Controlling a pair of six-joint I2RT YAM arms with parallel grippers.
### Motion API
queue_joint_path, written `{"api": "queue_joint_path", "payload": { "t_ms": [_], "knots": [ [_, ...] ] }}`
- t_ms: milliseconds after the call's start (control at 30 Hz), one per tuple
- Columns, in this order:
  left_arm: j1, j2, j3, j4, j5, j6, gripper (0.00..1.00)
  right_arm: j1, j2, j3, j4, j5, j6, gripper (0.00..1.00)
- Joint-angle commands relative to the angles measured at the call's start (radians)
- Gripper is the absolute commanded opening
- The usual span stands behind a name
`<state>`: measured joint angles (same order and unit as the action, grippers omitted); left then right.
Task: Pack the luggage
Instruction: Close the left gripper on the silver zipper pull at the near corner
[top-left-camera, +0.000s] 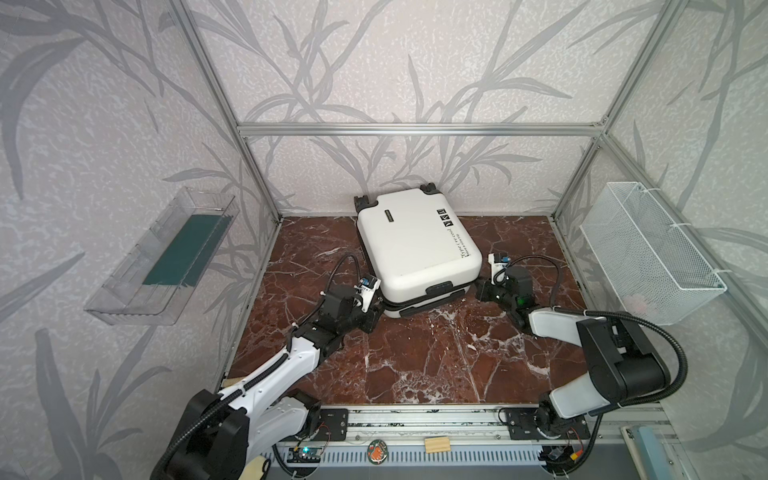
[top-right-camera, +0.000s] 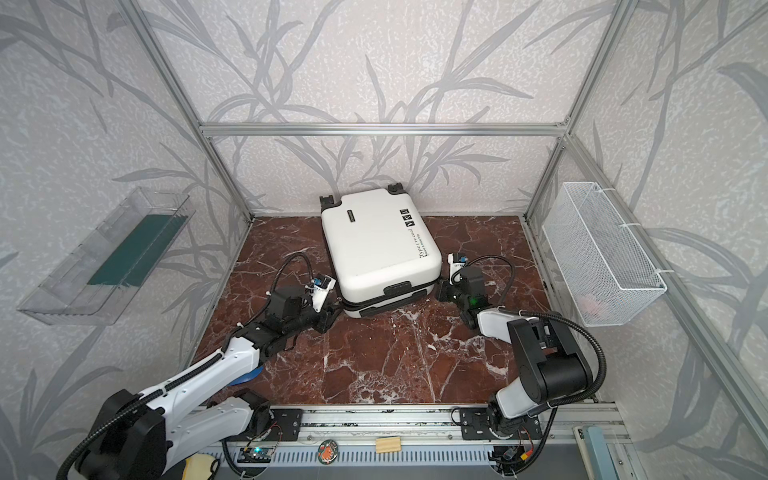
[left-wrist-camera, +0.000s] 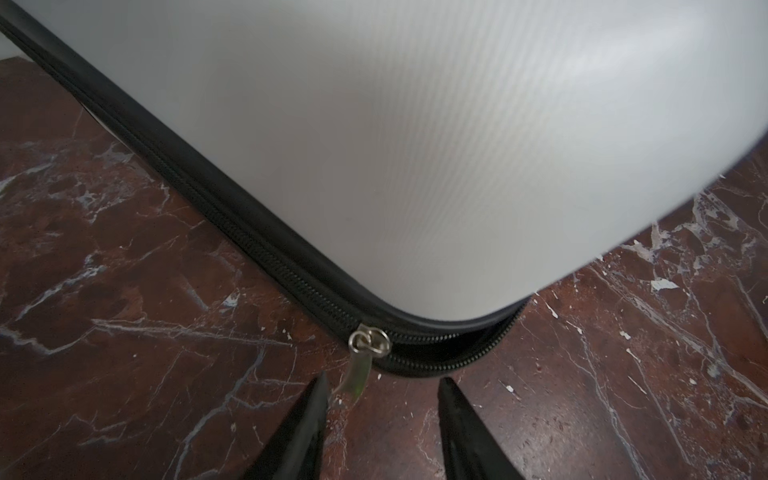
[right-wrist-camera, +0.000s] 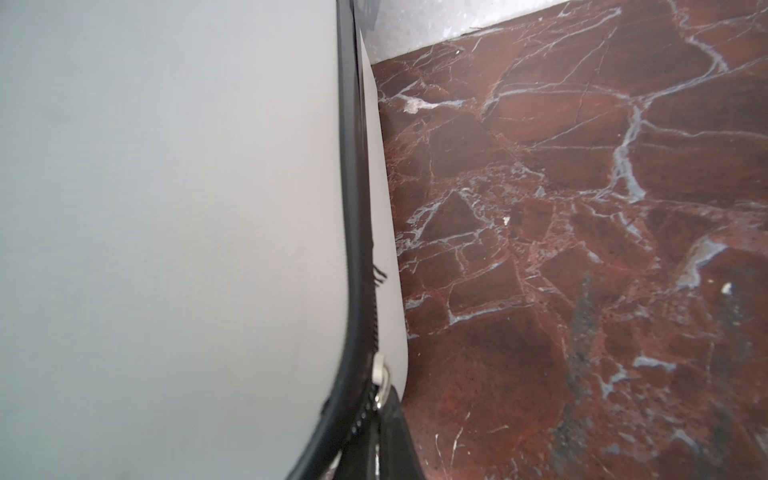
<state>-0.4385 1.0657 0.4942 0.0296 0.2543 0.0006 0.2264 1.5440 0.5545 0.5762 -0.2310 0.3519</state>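
Observation:
The luggage (top-left-camera: 415, 245) (top-right-camera: 380, 245), a white hard-shell case, lies flat and closed on the red marble floor, handle side toward me. My left gripper (top-left-camera: 376, 309) (left-wrist-camera: 382, 380) is open at its front left corner. A silver zipper pull (left-wrist-camera: 360, 365) hangs between the fingers, close to one fingertip (left-wrist-camera: 321, 384). The black zipper seam (left-wrist-camera: 249, 253) is joined on one side of that slider and gapes on the other. My right gripper (top-left-camera: 482, 289) (right-wrist-camera: 384, 432) is at the front right corner, shut on a second zipper pull (right-wrist-camera: 380, 374).
A clear plastic tray (top-left-camera: 166, 257) with a green pad hangs on the left wall. A white wire basket (top-left-camera: 648, 253) hangs on the right wall. Aluminium frame posts ring the floor. A wooden block (top-left-camera: 436, 444) and a round badge (top-left-camera: 376, 451) lie on the front rail.

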Motion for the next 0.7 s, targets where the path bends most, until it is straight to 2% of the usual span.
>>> {"api": "queue_joint_path", "payload": {
  "t_ms": [0, 200, 467, 667],
  "knots": [
    [-0.003, 0.019, 0.042, -0.022, 0.008, -0.005, 0.46, -0.021, -0.004, 0.017, -0.007, 0.028, 0.017, 0.00],
    [-0.003, 0.092, 0.087, -0.030, -0.011, -0.005, 0.46, -0.021, -0.001, 0.016, -0.003, 0.025, 0.018, 0.00],
    [-0.002, 0.127, 0.095, -0.019, 0.009, -0.023, 0.32, -0.022, -0.001, 0.014, 0.000, 0.026, 0.019, 0.00],
    [-0.006, 0.115, 0.048, -0.008, 0.065, -0.077, 0.41, -0.024, 0.008, 0.013, 0.009, 0.021, 0.022, 0.00]
  ]
}}
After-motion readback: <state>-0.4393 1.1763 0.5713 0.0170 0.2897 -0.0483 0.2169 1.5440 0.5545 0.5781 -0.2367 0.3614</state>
